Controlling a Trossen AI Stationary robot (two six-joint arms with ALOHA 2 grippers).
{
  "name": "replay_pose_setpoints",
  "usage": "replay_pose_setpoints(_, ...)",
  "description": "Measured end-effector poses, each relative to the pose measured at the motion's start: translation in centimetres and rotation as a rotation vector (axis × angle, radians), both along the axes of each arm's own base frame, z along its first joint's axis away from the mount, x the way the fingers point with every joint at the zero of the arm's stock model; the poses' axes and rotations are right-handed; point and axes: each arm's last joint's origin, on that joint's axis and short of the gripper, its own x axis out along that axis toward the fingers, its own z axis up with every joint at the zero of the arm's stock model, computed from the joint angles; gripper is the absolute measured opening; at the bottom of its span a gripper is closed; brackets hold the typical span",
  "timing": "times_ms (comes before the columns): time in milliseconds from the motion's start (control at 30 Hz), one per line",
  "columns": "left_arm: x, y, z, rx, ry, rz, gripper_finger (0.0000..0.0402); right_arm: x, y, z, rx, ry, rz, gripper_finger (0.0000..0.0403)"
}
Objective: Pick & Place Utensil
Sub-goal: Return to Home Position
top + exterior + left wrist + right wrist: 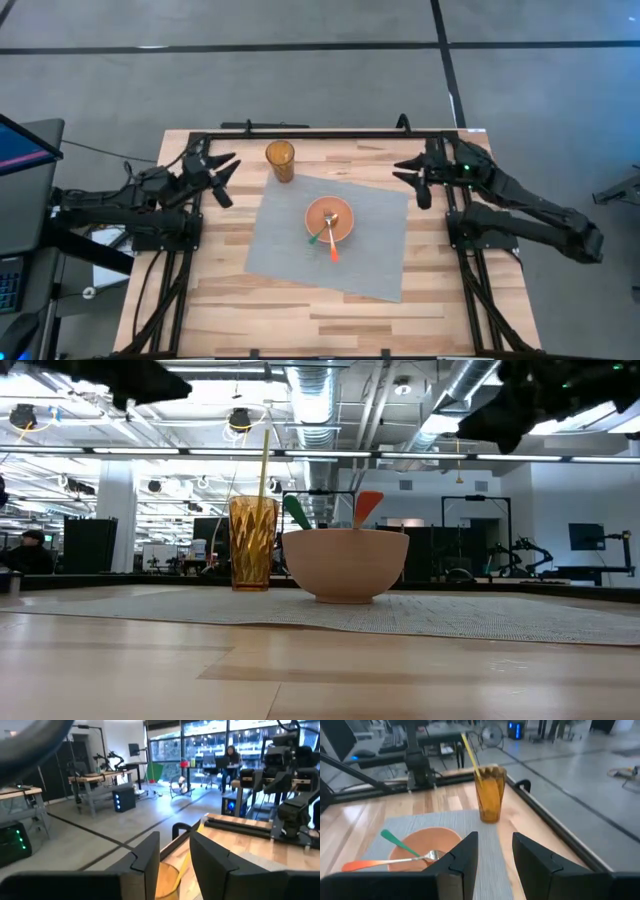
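A terracotta bowl (329,220) stands on a grey placemat (370,255) mid-table. A green-handled utensil (399,843) and an orange-handled fork (375,864) rest in the bowl, handles leaning on its rim. An amber cup (280,160) with a yellow straw (470,753) stands upright beside the mat's far left corner. My left gripper (222,172) hovers open left of the cup. My right gripper (412,176) hovers open at the mat's far right corner. Both are raised above the table.
A black frame rail (320,133) runs along the table's far edge. Bare wood (300,320) lies near the front edge. Beyond the table, the room holds desks and a seated person (232,757).
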Motion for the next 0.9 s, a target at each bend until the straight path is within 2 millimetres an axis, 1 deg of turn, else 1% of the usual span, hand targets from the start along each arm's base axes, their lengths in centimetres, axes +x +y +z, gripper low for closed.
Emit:
replay_pose_setpoints(133,-1.6,0.0,-1.8,-0.008,-0.056,0.000,0.0106,-0.9,0.6,-0.5,-0.028,-0.045,0.012,0.0115)
replay_pose_setpoints(300,-3.6,0.0,-2.9,-0.003,-0.160,0.000,0.0106,-1.3,1.0,-2.2,-0.035,-0.094,0.072,0.0115)
replay_pose_setpoints(367,-4.3,0.0,-3.5,-0.002,-0.201,0.000,0.0106,-1.5,1.1,-2.6,-0.039,-0.148,0.073,0.0115)
replay_pose_setpoints(433,-4.2,0.0,-4.0,0.000,-0.199,0.002,0.0106,-1.6,1.2,-3.1,-0.036,-0.178,0.074,0.0115)
replay_pose_setpoints(467,-4.0,0.0,-4.5,-0.001,-0.171,0.004,0.0106,-1.7,1.3,-3.4,-0.024,-0.178,0.074,0.0115)
replay_pose_setpoints(567,-3.4,0.0,-5.2,-0.009,-0.148,-0.003,0.0106,-2.0,1.5,-3.6,0.000,-0.220,0.079,0.0115)
replay_pose_setpoints(767,-2.6,-0.1,-7.4,-0.048,-0.129,-0.043,0.0106,-1.7,1.9,-6.1,0.008,-0.300,0.124,0.0115)
replay_pose_setpoints(900,-2.2,-0.1,-8.6,-0.042,-0.144,-0.043,0.0106,-1.6,2.2,-7.1,-0.023,-0.364,0.165,0.0115)
